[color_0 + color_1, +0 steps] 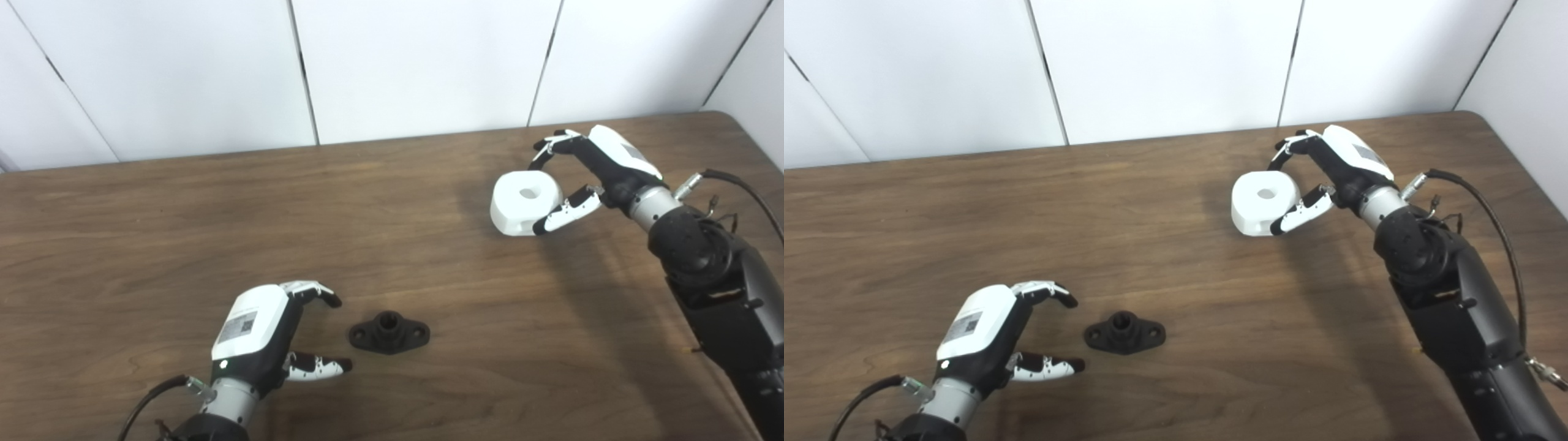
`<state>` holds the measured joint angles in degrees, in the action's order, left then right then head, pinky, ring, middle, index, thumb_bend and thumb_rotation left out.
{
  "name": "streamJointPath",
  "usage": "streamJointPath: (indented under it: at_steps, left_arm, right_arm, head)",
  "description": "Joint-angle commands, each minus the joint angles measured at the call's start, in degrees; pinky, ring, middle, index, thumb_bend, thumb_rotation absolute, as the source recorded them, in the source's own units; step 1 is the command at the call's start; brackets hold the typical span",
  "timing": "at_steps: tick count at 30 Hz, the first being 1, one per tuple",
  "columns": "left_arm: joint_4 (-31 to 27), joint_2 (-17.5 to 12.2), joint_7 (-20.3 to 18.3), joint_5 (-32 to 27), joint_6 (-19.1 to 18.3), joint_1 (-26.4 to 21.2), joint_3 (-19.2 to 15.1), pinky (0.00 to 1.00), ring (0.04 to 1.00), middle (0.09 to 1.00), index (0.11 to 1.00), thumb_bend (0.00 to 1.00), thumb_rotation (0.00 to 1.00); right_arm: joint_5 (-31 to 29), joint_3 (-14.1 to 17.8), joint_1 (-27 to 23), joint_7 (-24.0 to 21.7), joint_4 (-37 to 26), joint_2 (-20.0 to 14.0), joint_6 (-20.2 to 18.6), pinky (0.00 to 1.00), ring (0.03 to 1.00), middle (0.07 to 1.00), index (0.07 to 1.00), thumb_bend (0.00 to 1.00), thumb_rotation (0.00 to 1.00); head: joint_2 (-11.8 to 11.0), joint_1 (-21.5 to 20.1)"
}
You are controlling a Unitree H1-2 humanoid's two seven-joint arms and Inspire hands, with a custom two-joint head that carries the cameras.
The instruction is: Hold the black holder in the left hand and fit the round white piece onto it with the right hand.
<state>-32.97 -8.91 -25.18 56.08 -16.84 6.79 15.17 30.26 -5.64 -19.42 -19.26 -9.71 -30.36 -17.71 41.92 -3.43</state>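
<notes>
The black holder (389, 332), a small flanged base with a raised socket, lies flat on the wooden table (184, 233) near the front. My left hand (269, 334) is just to its left, open, with fingers and thumb spread toward it and not touching it. The round white piece (525, 202), a thick disc with a centre hole, is held up above the right rear of the table. My right hand (582, 174) wraps it from the right. The thumb presses its near side and the fingertips curl over its far rim.
White wall panels (422, 61) stand behind the table's rear edge. The table's right rear corner (729, 116) is close to my right arm, and a black cable (747, 190) loops beside that forearm. Bare wood lies between the two hands.
</notes>
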Motion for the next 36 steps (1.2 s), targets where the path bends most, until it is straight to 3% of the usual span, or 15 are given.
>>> streamJointPath:
  at_steps: [1,6,10,13,22,30,36]
  left_arm:
    - [-2.4,0.3,0.4,-0.4,0.3,-0.9,-0.7,0.76,0.855,0.820,0.699,0.92,0.10]
    - [-2.3,0.7,0.6,-3.0,0.9,-0.8,-1.3,0.76,0.860,0.825,0.686,0.91,0.09]
    - [-0.2,0.9,2.7,-6.8,2.8,-0.5,-1.1,0.93,0.934,0.873,0.686,0.89,0.08]
    - [1.4,0.6,3.4,-7.2,4.1,-0.5,-0.5,0.99,0.984,0.915,0.701,0.91,0.10]
    - [5.0,-1.6,7.3,-0.3,8.3,-0.6,2.4,1.00,1.000,1.000,0.742,1.00,0.29]
    - [6.5,-1.7,9.3,3.0,9.6,-0.4,2.9,1.00,1.000,1.000,0.783,1.00,0.33]
    - [8.4,-1.6,11.7,4.6,10.8,-0.2,3.2,1.00,1.000,1.000,0.755,1.00,0.32]
  right_arm:
    - [0.3,0.8,-2.7,1.8,-1.2,-0.7,1.6,0.88,0.948,0.830,0.484,0.52,0.13]
    - [0.1,1.0,-2.6,1.4,-1.7,-0.6,1.0,0.90,0.959,0.836,0.484,0.52,0.13]
    - [0.0,1.0,-2.6,1.6,-1.4,-0.7,1.4,0.90,0.957,0.835,0.484,0.52,0.13]
    - [0.2,0.9,-2.6,1.7,-1.3,-0.7,1.5,0.89,0.956,0.834,0.484,0.52,0.13]
    - [0.1,1.0,-2.6,1.6,-1.4,-0.6,1.4,0.88,0.953,0.834,0.484,0.52,0.13]
    - [0.3,0.9,-2.6,1.4,-1.7,-0.6,0.9,0.89,0.955,0.836,0.484,0.52,0.13]
    - [0.5,0.8,-2.6,1.2,-1.9,-0.7,0.8,0.89,0.954,0.835,0.484,0.52,0.13]
  head:
    - [0.0,-0.1]
    - [0.2,0.0]
    - [0.3,-0.1]
    - [0.3,-0.1]
    - [0.4,-0.2]
    - [0.7,-0.3]
    - [0.8,-0.3]
